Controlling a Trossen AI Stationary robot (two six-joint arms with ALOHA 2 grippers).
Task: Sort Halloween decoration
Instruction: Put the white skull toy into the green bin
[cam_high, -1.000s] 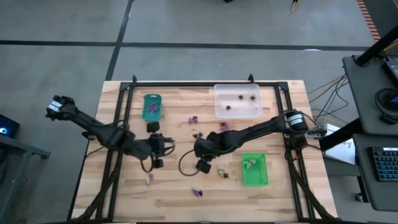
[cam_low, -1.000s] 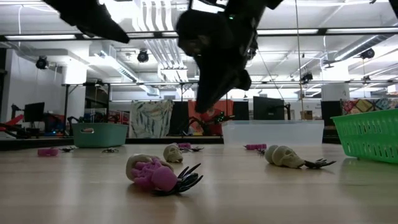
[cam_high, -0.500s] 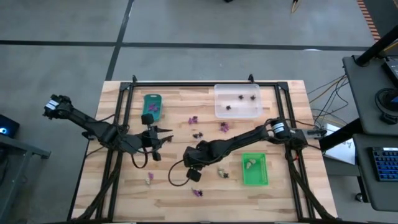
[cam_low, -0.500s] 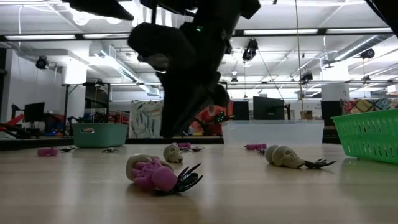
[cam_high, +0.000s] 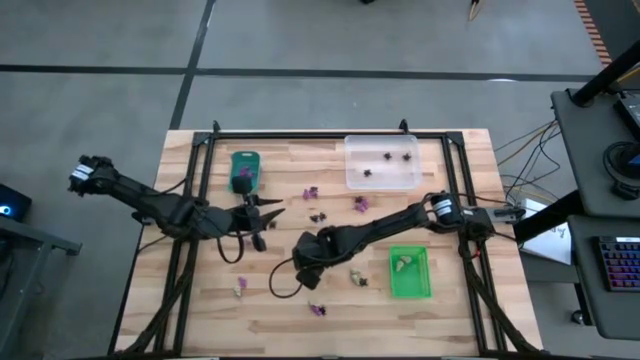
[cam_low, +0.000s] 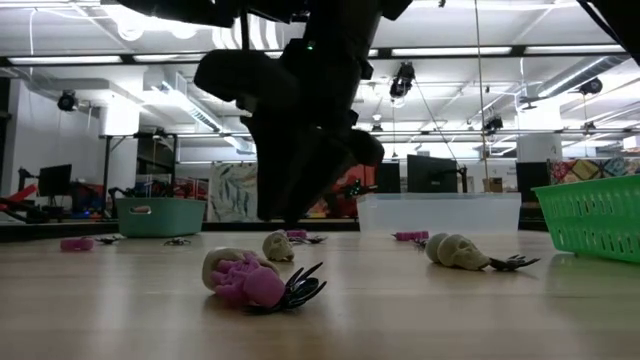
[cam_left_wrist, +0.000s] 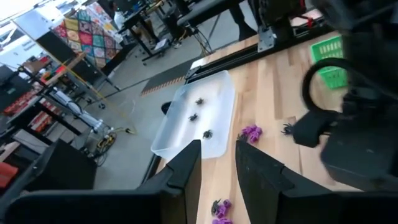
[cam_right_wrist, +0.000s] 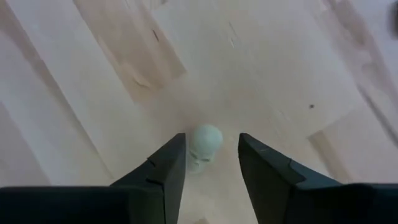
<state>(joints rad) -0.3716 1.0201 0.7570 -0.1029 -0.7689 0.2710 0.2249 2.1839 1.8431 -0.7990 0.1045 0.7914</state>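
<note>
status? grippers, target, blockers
Right gripper open, low over table, pale skull between fingers, not gripped. Left gripper open, empty, near teal tray. Nothing blocking.

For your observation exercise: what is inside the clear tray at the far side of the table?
The clear tray holds three small black trinkets, spread apart; the left wrist view shows the same three. No purple or pale pieces show in it. Their legs show that they are spiders.

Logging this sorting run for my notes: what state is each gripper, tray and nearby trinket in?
right gripper: open, fingers either side of a pale skull
left gripper: open, empty
clear tray: holds black spiders
green tray: holds pale pieces
teal tray: holds purple pieces
</note>
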